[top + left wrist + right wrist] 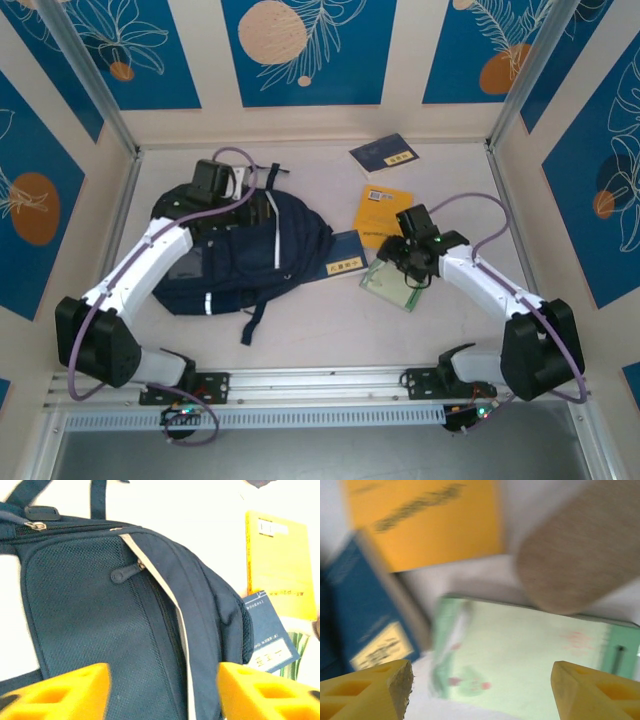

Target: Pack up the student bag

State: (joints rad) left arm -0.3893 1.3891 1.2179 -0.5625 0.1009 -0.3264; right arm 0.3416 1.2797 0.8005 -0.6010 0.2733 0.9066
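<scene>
Top external: high behind the arm bases, looking down on the table (330, 325). Wrist cameras: close, downward; shared: blue booklet (267, 635), yellow booklet (277, 565).

White arm links (150, 262), black joints (100, 345), purple cables (470, 197); yellow fingertips (55, 695) (hollow, blocky).

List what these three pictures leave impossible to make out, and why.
Top view: the left arm covers part of the large navy fabric backpack.
Left wrist view: the backpack hides one edge of the blue booklet.
Right wrist view: blur makes print on the pale green notebook unreadable; the frame edge cuts off a rounded brown shape.
</scene>
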